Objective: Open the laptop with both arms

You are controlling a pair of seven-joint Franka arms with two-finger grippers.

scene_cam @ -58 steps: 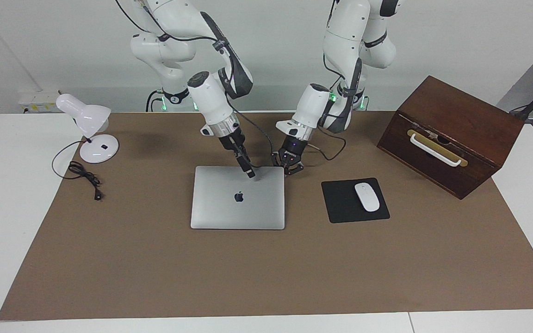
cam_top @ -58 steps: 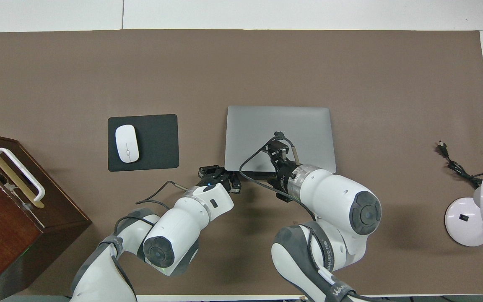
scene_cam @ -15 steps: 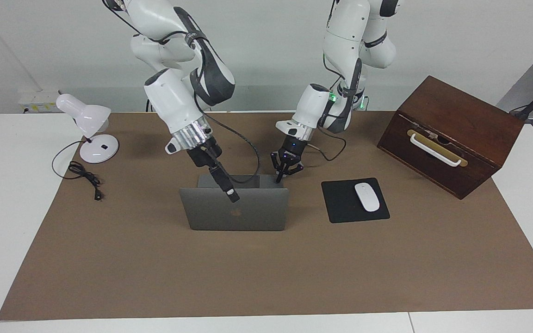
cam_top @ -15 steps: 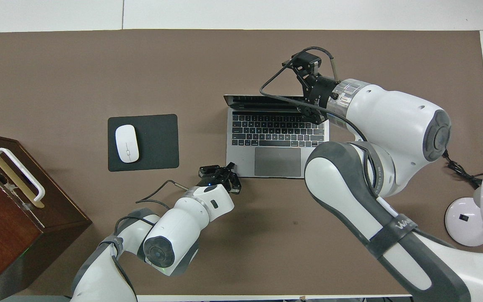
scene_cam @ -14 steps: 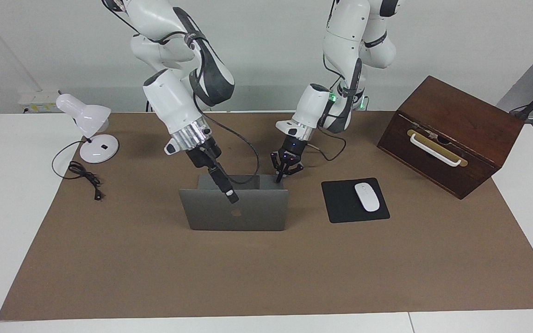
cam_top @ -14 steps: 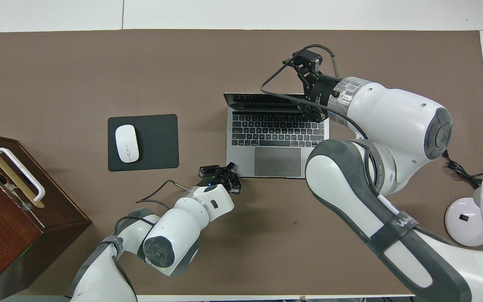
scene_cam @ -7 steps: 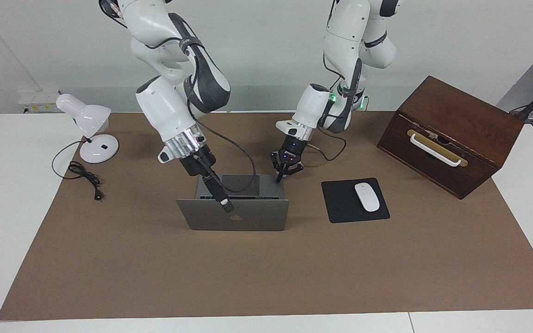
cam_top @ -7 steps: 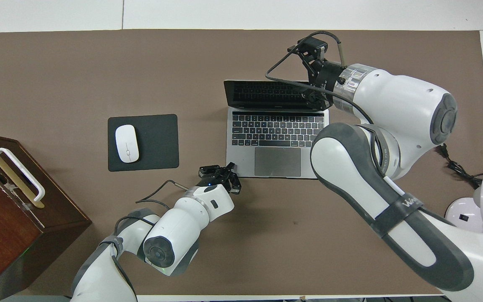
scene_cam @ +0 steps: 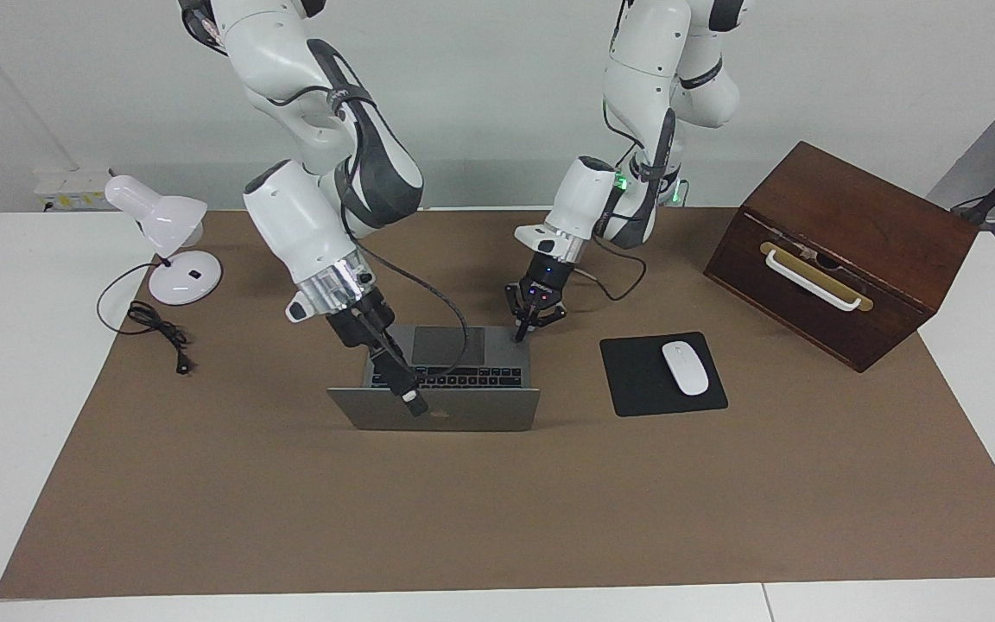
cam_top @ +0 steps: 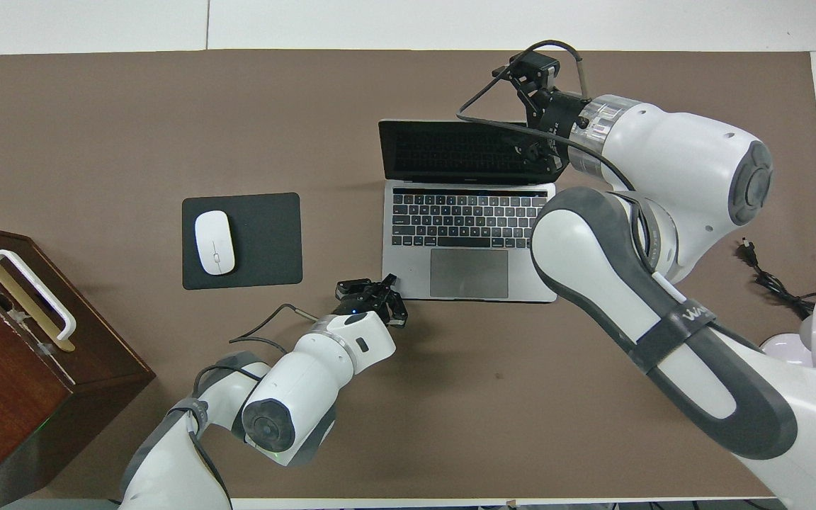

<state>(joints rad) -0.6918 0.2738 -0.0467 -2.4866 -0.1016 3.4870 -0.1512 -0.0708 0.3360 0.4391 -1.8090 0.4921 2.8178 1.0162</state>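
Task thing: laptop (scene_cam: pixel 463 416) at the middle of the facing view, flat on the brown worktop (scene_cam: pixel 497 518), keyboard and trackpad uncovered.
Just changed: lid swung from flat shut four seconds ago, through near upright a second ago, to tipped back past upright and toward the lower edge of the facing view; dark screen now widely exposed in the overhead view.
Meaning for the task: opening judged nearly or fully done; only release and retreat probably left.
Right pincer (scene_cam: pixel 411 400): at the lid's top edge, just above the apple logo, carried down the frame along with the lid; grip state impossible to tell.
Left pincer (scene_cam: pixel 534 326): spread apart, one tip pressed on the base corner nearest the robots toward the left arm's end; same spot as four seconds ago, so judged to be pinning the base down.
Count, task things: one laptop, two arms, two pincers.
Count, the rest: one white mouse (scene_cam: pixel 685 367) on one black mouse pad (scene_cam: pixel 631 384); one wooden box (scene_cam: pixel 843 250); one white desk lamp (scene_cam: pixel 165 238) with one loose cord.
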